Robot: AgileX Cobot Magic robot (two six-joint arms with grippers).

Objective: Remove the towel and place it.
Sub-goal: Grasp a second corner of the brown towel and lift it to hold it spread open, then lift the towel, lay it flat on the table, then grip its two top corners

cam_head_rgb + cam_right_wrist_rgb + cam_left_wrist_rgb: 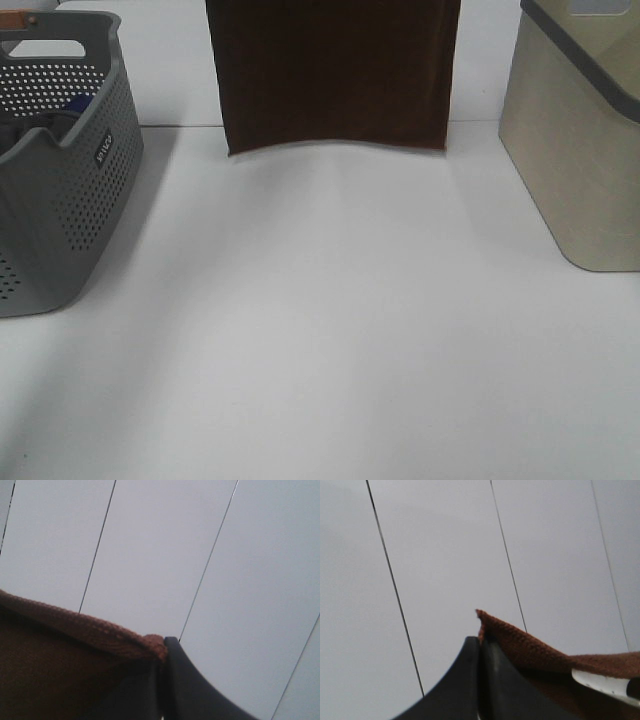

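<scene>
- While it hangs spread flat, dark brown towel [335, 70]: right of the grey perforated basket [70, 200], lower edge near the counter [330, 340].
- Clenched on one towel corner: left tool [479, 642].
- Clenched on the other corner: right tool [162, 645].
- Beige bin [580, 150]: far right of the basket, beyond the towel.

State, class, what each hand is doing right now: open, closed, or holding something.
Left hand: closed, pinching a corner of the towel.
Right hand: closed, pinching a corner of the towel.
</scene>
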